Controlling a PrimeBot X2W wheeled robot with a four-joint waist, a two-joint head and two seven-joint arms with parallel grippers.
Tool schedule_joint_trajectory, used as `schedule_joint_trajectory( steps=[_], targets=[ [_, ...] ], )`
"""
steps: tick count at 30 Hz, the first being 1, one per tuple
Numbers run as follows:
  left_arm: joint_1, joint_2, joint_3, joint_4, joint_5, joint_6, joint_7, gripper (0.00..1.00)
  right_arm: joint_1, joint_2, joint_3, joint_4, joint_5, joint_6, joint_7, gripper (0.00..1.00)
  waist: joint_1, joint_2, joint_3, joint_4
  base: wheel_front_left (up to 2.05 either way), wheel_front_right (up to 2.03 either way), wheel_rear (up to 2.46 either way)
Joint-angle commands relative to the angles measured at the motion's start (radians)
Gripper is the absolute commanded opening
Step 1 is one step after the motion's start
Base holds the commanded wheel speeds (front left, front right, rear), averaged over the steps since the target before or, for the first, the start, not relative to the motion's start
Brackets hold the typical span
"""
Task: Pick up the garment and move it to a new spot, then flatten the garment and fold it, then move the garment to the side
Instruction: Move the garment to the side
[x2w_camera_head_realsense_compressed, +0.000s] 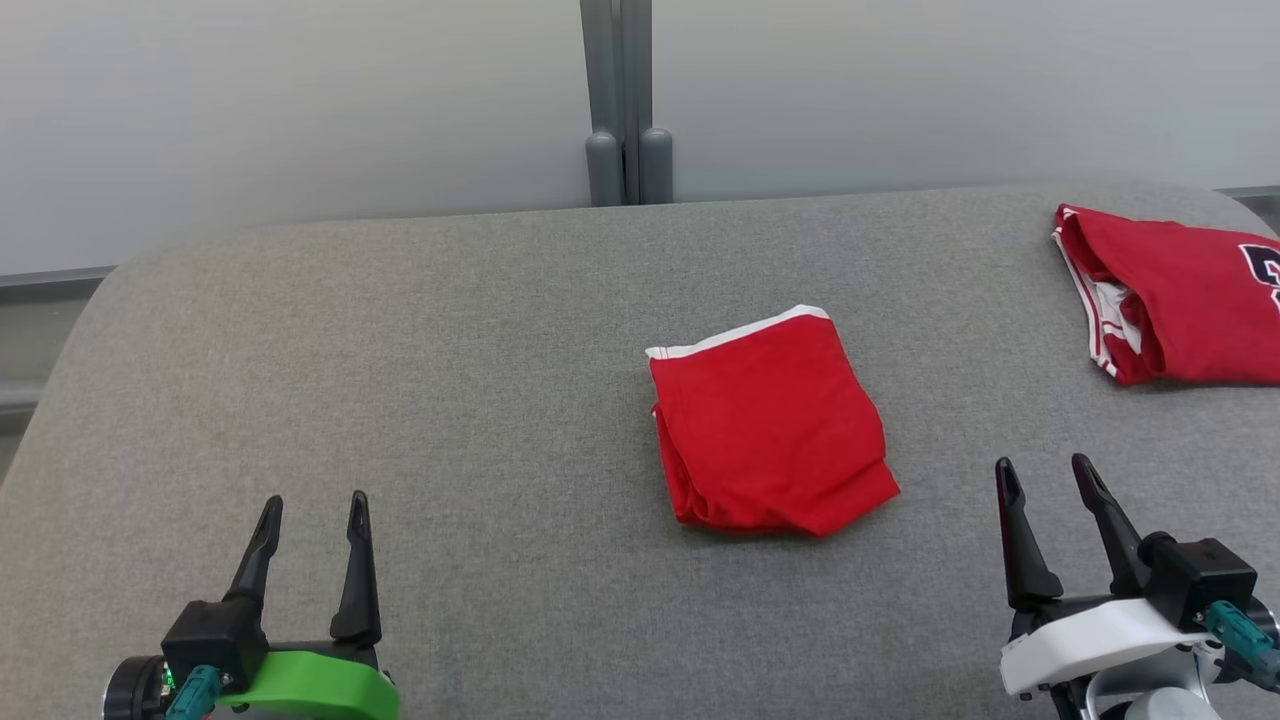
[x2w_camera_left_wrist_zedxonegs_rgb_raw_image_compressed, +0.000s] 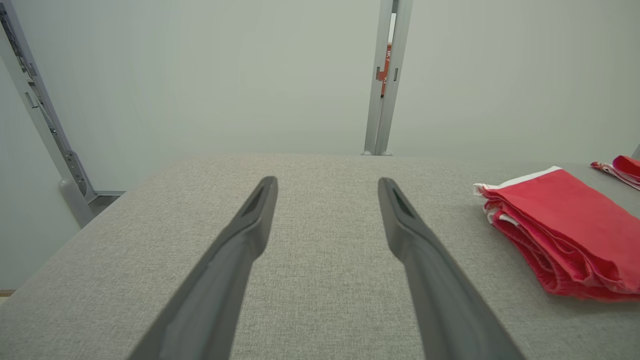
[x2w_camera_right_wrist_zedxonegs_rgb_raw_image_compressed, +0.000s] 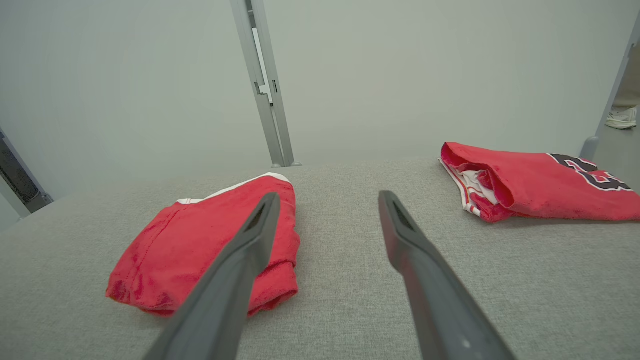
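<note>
Head view takes in the grey worktop (x2w_camera_head_realsense_compressed: 450, 350), which runs from a rounded left corner to the picture's right border. Its far edge meets a pale wall (x2w_camera_head_realsense_compressed: 300, 100) with a grey post (x2w_camera_head_realsense_compressed: 625, 100) at mid-span. The red garment (x2w_camera_head_realsense_compressed: 770, 425) lies folded into a compact square near the middle of the worktop, with a white band along its far edge and stacked layers showing on its left side. The red jersey (x2w_camera_head_realsense_compressed: 1180, 300), also folded, sits at the far right, close to the far edge and well apart from the garment. Bare cloth covers the whole left half and the strip between the 2 red pieces. The left tool (x2w_camera_head_realsense_compressed: 315, 498) hovers at the lower left, its 2 fingers spread wide and holding nothing, well apart from the garment. The right tool (x2w_camera_head_realsense_compressed: 1043, 463) stands at the lower right, likewise spread wide and empty, near the garment's right side without touching it. Right wrist view puts the garment behind that tool's left finger and the jersey beyond its right one.
</note>
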Motion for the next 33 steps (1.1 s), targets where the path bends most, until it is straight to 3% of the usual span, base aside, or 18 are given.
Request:
schedule_joint_trajectory(
  steps=[1, 33],
  targets=[
    [0.007, 0.003, 0.003, 0.001, 0.000, 0.000, -0.002, 1.00, 0.006, -0.003, 0.002, 0.004, -0.002, 0.000, -0.003, 1.00, 0.0000, -0.0001, 0.001, 0.001, 0.00, 0.00, 0.00],
    [-0.005, 0.003, 0.008, 0.008, -0.004, 0.000, -0.002, 1.00, -0.062, -0.006, 0.047, 0.058, 0.006, 0.000, -0.003, 1.00, 0.0000, -0.0001, 0.005, 0.009, 0.00, 0.00, 0.00]
  ],
)
